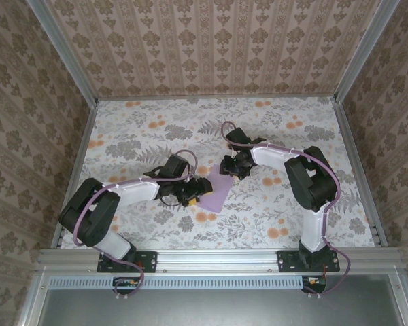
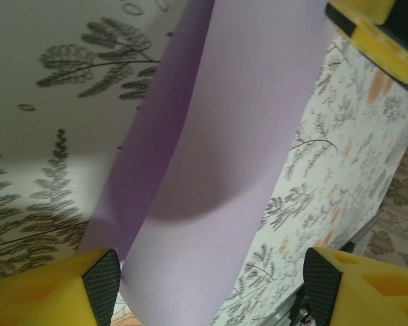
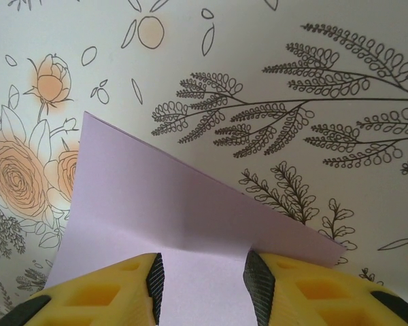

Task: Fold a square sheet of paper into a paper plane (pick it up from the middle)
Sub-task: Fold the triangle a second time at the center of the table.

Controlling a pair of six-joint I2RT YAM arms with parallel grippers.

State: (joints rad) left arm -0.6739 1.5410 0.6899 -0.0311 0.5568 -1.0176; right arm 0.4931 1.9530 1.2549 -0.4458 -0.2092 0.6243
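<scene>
Paper [image 1: 219, 187], lilac, square sheet, creased, not yet shaped into a plane. Lay on the floral tablecloth [image 1: 156, 129] near the middle of the table, between the two grippers. Appeared from the top camera as a pale slanted patch. Was flanked at its near-left side by the left gripper [image 1: 192, 191] and at its far corner by the right gripper [image 1: 232, 167].

Left wrist camera: paper [image 2: 251, 136] seen as a long band leading away from the lens, with a darker strip along its left side. Was straddled at the near end by the left gripper [image 2: 211, 288]. Held its fingers [image 2: 47, 295] wide apart, one at each side of the band. Left pad just beside the paper edge, touching or not: impossible to tell. Right pad clear of the paper. Held nothing.

Right wrist camera: paper [image 3: 183, 210] crossed by one straight crease, with a pointed corner toward the right. Right gripper [image 3: 202, 285]: positioned over the far corner of the sheet. Stood with jaws partly open, pads [image 3: 153, 288] set apart and flat lilac paper visible across the gap. Pressing on the sheet or hovering just above it: impossible to tell.
</scene>
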